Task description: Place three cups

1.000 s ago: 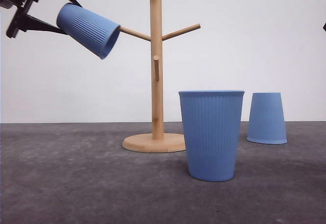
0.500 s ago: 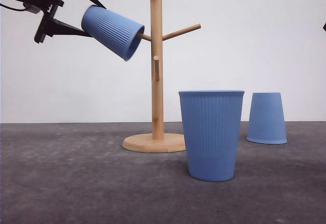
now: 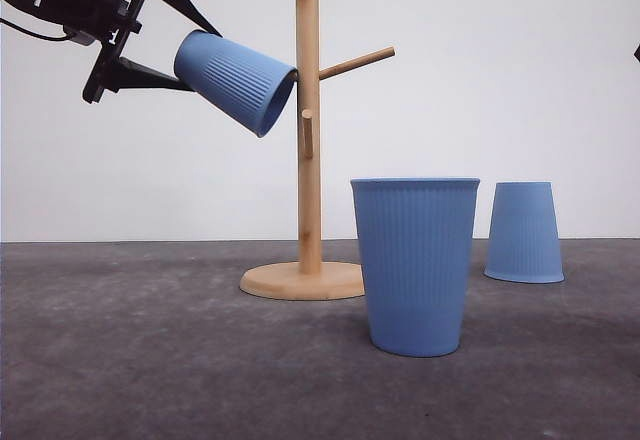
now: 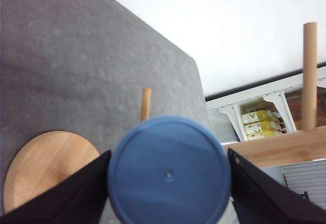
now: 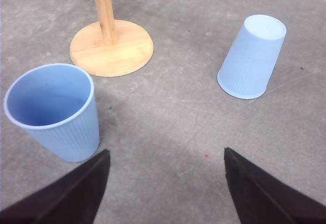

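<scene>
The left pincer was clenched on a blue cup, gripping it by the base and holding it tilted high above the counter, mouth turned down toward the wooden stand. The cup's rim met the stand's post, over the left upper peg. In the left wrist view the cup's flat bottom sat between the two dark fingers.

A second cup stood upright near the counter's front edge, just in front of the stand's round base. A third cup stood upside down toward the back right.

The right pincer hung released over the counter, its fingers spread wide with nothing between them.
</scene>
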`<state>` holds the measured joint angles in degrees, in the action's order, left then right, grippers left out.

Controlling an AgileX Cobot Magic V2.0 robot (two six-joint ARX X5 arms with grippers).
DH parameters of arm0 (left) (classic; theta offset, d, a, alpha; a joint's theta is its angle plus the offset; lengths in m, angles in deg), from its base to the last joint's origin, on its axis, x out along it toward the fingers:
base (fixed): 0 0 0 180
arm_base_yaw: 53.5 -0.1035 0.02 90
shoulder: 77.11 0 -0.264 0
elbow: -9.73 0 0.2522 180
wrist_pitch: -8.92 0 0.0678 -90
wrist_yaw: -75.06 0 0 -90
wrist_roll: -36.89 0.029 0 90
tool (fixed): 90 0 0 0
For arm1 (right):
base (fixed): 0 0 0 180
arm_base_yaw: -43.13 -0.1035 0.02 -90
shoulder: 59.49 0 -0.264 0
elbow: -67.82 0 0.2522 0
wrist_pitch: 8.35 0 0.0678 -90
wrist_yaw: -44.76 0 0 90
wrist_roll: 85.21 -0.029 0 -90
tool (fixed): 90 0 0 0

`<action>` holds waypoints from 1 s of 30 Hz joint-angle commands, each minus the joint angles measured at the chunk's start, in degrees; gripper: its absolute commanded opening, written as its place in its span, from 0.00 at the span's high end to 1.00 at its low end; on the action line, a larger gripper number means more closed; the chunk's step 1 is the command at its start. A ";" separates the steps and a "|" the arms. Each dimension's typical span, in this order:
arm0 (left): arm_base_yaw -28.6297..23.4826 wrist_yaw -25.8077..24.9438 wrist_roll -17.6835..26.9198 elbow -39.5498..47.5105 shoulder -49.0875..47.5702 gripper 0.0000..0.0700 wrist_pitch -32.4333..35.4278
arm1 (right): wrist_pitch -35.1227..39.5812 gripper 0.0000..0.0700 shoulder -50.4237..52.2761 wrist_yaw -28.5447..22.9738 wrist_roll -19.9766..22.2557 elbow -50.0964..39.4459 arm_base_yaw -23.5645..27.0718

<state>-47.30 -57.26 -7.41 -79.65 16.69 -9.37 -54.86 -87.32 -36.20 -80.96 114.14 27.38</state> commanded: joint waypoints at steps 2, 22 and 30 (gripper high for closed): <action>0.20 -0.13 1.56 -0.85 1.01 0.30 0.68 | 0.57 0.35 -0.15 0.09 -0.61 0.94 -0.26; -0.91 -0.90 11.45 -0.85 -0.86 0.19 -1.90 | 0.57 0.35 -0.15 -0.02 -0.61 0.94 -0.26; -2.65 3.46 21.75 -0.85 -6.98 0.20 -11.80 | 0.55 0.35 -0.13 -0.02 -0.61 0.94 -0.26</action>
<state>-49.92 -53.99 9.96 -79.65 9.65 -20.31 -54.86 -87.32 -36.22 -80.96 114.14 27.38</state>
